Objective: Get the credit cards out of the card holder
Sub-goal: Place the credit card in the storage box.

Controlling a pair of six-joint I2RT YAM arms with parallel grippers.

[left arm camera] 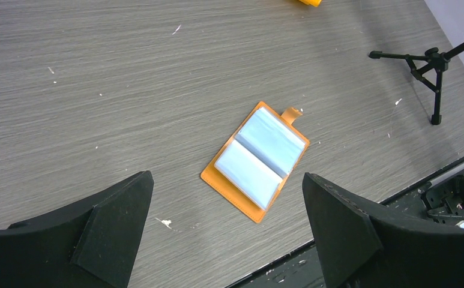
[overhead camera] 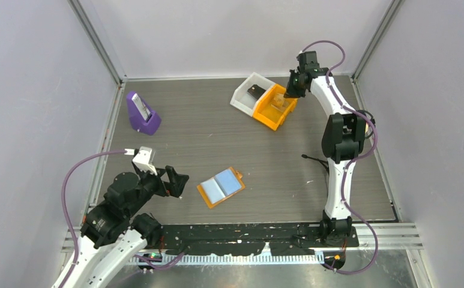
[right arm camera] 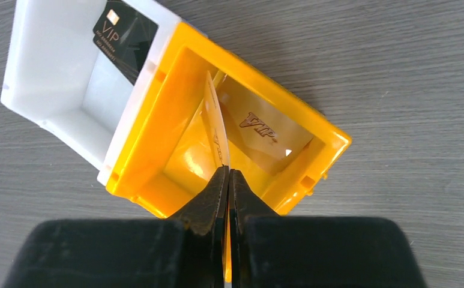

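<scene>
Near left, the left claw [overhead camera: 180, 181] is hovering high, fingers apart, beside the card holder [overhead camera: 220, 186] lying open on the counter [overhead camera: 265, 141]. Far right, the right arm [overhead camera: 337, 120] is arching forward, the right claw [right arm camera: 229, 174] clamping a gold card [right arm camera: 216, 126] over the orange bin [right arm camera: 337, 141].

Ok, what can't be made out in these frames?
Card holder: top and left wrist views show only pale blue sleeves; whether cards are inside is unclear.
Held card in the right gripper: right wrist view, edge-on, face hidden.
Black card: right wrist view, print under VIP too small to read.
</scene>
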